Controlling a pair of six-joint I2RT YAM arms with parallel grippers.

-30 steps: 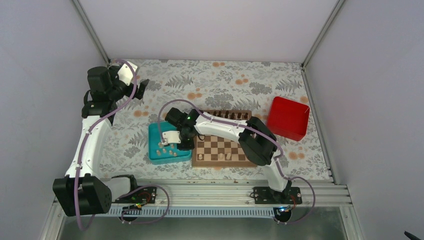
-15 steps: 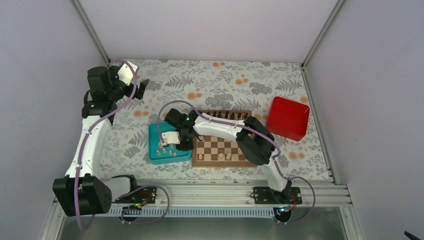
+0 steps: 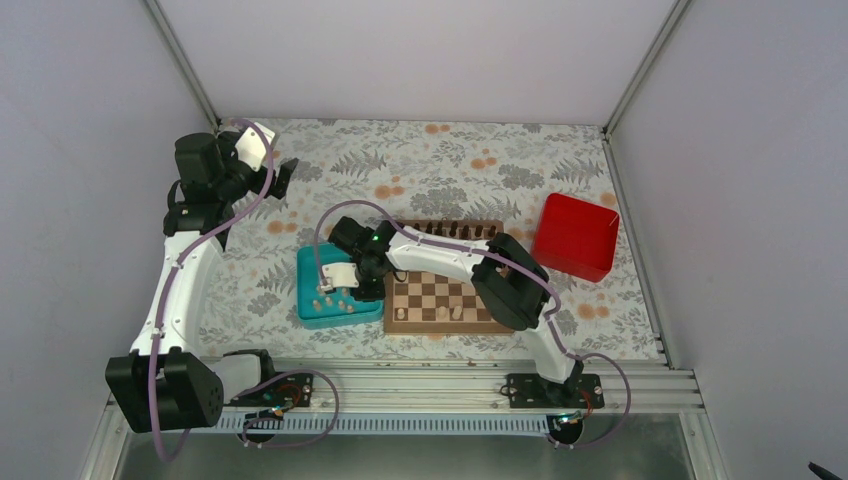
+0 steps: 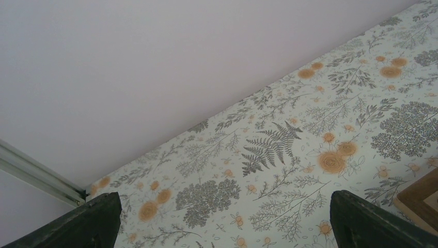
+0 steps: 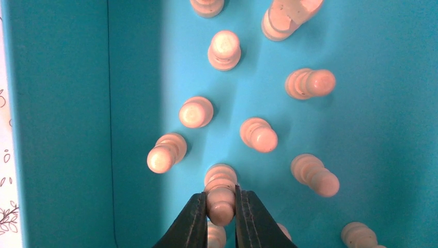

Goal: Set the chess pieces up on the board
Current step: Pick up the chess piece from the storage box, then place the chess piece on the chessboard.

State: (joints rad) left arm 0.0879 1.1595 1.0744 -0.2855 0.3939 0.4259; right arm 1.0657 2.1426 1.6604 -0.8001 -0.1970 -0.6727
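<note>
Several pale beige chess pieces stand in the teal tray, which lies left of the chessboard in the top view. My right gripper reaches down into the tray and is shut on the head of one pale pawn, whose base still looks to be on the tray floor. Three pale pieces stand on the board's near rows and dark pieces line its far row. My left gripper is open and empty, raised over the floral cloth at the far left.
A red square box sits right of the board. The tray wall rises just left of the held pawn, with other pawns close around it. A corner of the board shows in the left wrist view.
The right gripper has shifted slightly left and down into the tray. The left arm has not moved.
</note>
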